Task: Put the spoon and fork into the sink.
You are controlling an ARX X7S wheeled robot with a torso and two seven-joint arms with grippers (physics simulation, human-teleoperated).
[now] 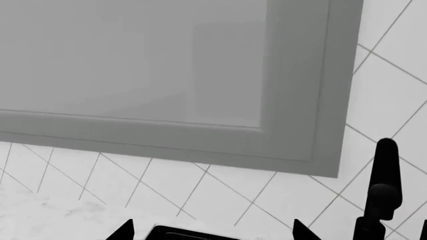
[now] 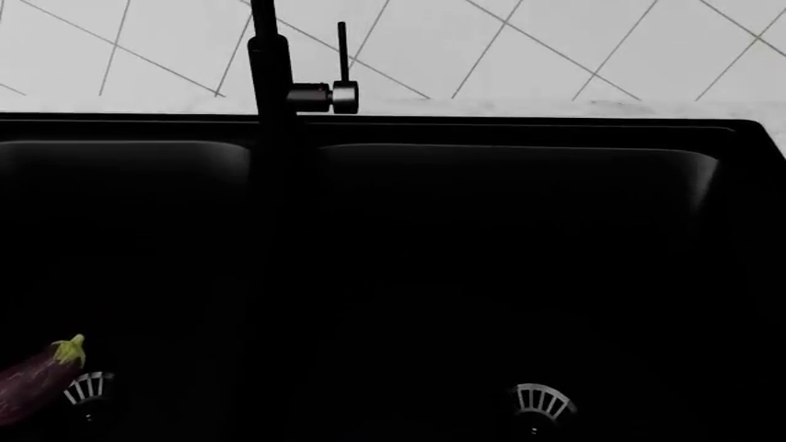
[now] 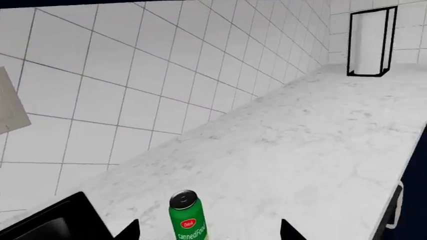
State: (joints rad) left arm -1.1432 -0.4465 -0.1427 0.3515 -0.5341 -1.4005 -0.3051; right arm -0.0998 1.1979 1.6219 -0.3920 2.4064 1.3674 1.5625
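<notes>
From my head I look down into the sink, a black double basin that fills nearly all I see. Nearest me, low in the left basin, an eggplant lies with its green stem end just beside that basin's silver drain strainer; the right basin shows only its own strainer. Farther back the tall black faucet rises from the rear rim between the two basins, and behind it runs a strip of pale bench and the white tiled wall. I see neither the spoon nor the fork in any of my views, so I cannot tell where they lie. My left jaws show only as two dark tips at the edge of the left wrist view, well apart, so they are spread with nothing between them; beyond them are a corner of the sink, the faucet lever off to one side, the tiles and a grey framed panel. My right jaws are likewise spread, two dark tips apart, and a green can stands upright on the marble bench just beyond them. Far along that bench, by the wall, stands a tall black-framed holder.
</notes>
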